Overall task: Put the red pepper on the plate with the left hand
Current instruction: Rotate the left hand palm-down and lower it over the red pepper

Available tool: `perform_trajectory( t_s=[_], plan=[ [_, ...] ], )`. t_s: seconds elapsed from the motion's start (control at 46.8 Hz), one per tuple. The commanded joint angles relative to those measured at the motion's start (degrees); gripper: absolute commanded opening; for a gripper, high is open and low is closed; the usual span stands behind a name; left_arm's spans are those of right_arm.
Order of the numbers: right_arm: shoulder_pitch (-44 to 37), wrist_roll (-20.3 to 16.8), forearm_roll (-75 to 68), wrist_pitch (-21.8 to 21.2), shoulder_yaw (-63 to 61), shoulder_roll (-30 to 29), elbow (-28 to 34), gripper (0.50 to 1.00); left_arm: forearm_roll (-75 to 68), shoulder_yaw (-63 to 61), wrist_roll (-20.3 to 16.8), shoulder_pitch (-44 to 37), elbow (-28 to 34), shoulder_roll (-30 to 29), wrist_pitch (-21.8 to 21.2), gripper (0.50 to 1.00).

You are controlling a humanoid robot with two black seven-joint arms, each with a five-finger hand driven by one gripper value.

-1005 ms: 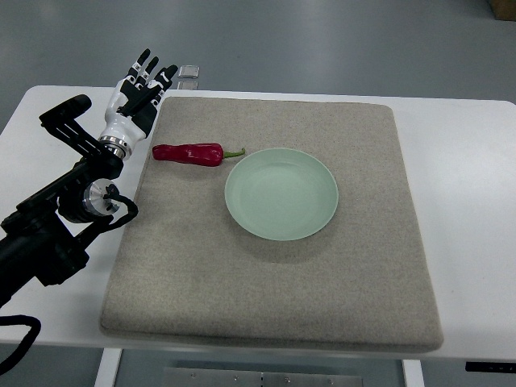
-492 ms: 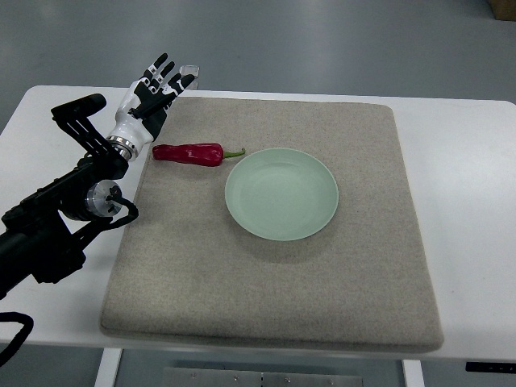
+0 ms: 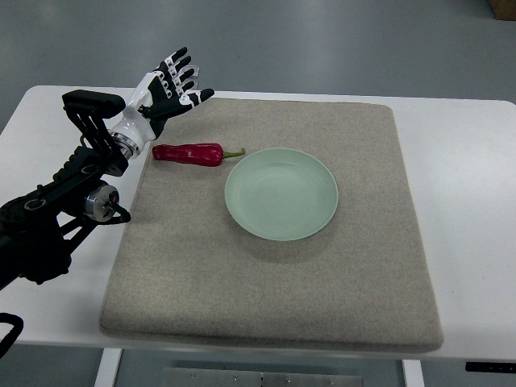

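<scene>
Top view. A white table [image 3: 468,161] is seen from above, and most of its surface is covered by a square grey mat [image 3: 274,282]. A pale green plate [image 3: 281,193] is placed on the mat, about midway between its left and right sides and toward the far side; nothing is held in it. A red pepper [image 3: 189,153] is laid flat on the mat just beside the plate's far-left rim, with its green stem pointed right toward the plate and ending close to the rim; contact between stem and rim cannot be confirmed.

The left hand [image 3: 168,87] is positioned above the far-left corner of the mat, beyond the pepper and apart from it. Its fingers [image 3: 184,66] are spread and extended toward the far right, and nothing is grasped. The black left arm is run from the near-left edge of the picture up to the white wrist, passing over the bare table strip left of the mat.

No object is placed between the hand and the pepper, or between the pepper and the plate. The mat to the right of the plate and on its near side is bare. Grey floor is shown beyond the table's far edge.
</scene>
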State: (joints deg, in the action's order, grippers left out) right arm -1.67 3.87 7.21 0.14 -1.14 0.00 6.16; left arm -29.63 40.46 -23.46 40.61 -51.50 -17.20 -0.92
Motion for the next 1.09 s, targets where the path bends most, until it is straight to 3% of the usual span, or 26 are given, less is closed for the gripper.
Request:
perform_trajectory(
  t_s=[0.0,0.385,1.069],
  plan=[
    [0.0,0.0,0.0,0.03,0.0,0.0,-0.01,0.928,-5.16,-0.82,0.08,0.09,0.0,-0.55,-0.05,0.996],
    [0.0,0.0,0.0,-0.05,0.0,0.0,-0.01,0.928,-28.46,-4.34,0.0,0.26,0.17,-3.8,-4.88,0.999],
    [0.0,0.0,0.0,-0.06,0.0,0.0,-0.01,0.928,-53.25,-4.34,0.17,2.9,1.75,-6.97,-4.27,0.992]
  ],
)
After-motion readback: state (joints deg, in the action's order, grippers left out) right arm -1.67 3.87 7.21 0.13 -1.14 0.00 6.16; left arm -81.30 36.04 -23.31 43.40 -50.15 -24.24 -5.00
